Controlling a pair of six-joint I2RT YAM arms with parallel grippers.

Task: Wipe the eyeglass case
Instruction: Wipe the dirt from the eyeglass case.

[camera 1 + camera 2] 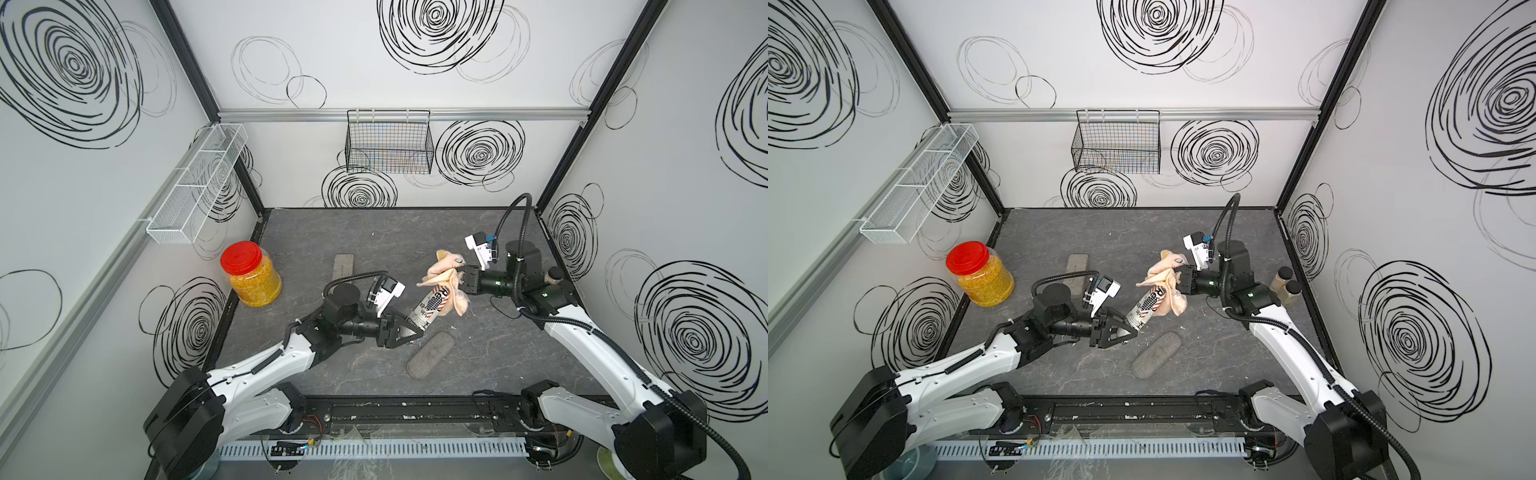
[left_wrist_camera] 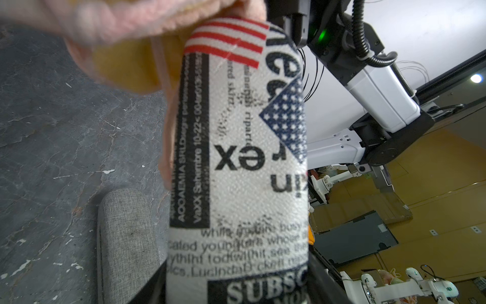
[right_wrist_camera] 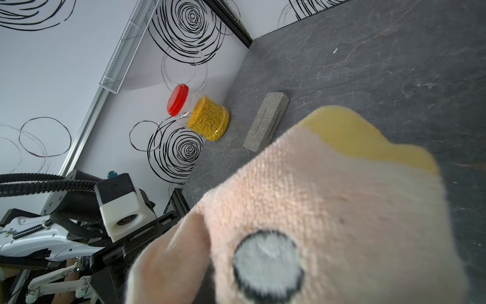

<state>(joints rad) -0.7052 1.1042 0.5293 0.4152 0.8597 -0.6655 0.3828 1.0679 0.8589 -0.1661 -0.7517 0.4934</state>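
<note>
- Left claw point(image 1: 409, 332) pinches the lower end of the printed eyeglass case point(image 1: 432, 305) and holds it off the table point(image 1: 332, 232), above the table's middle.
- From that claw the case slants up and away toward the far right corner. Its flag-and-newsprint cover fills the left wrist view.
- Right claw point(image 1: 459, 286) is pressed together on a pink and yellow cloth point(image 1: 442, 272), with its fingertips buried in the folds.
- The cloth drapes over the case's upper end and touches it, so the case lies between the two claws, one at each end.
- A grey fabric case point(image 1: 430, 354) lies on the table just beside the left claw, toward the near edge.
- A flat grey rectangular case point(image 1: 344, 266) lies toward the far edge.
- A red-lidded jar point(image 1: 249, 274) of yellow grains stands at the left edge.
</note>
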